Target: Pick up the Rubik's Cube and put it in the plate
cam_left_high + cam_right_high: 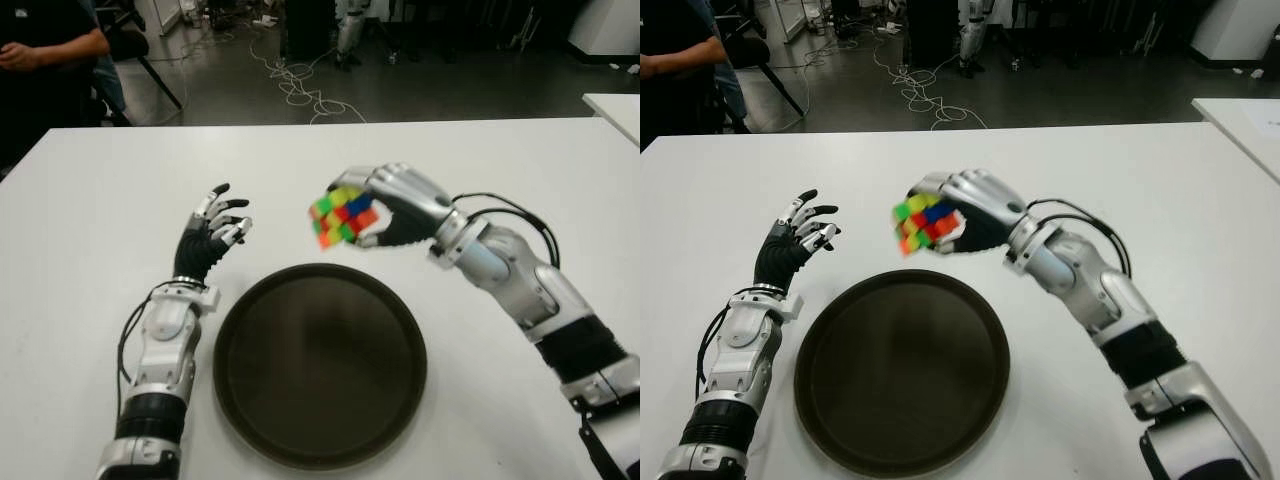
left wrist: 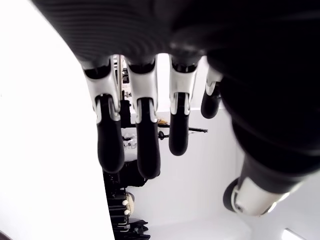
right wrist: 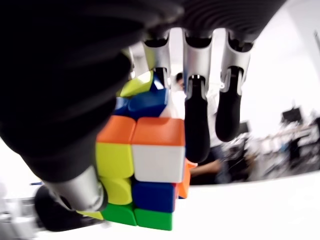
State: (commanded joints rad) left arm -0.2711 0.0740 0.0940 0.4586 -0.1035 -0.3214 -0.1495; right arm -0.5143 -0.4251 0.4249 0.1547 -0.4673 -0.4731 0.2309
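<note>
My right hand grips the Rubik's Cube, a scrambled cube of green, yellow, red, orange and blue squares. It holds the cube in the air above the table, just beyond the far rim of the plate. Close up in the right wrist view, the cube is clamped between thumb and curled fingers. The plate is a round dark brown tray near the table's front edge with nothing in it. My left hand shows to the left of the plate, fingers spread and holding nothing.
The white table stretches wide around the plate. A person in dark clothes sits past its far left corner. Cables lie on the floor beyond the far edge. Another white table's corner shows at the far right.
</note>
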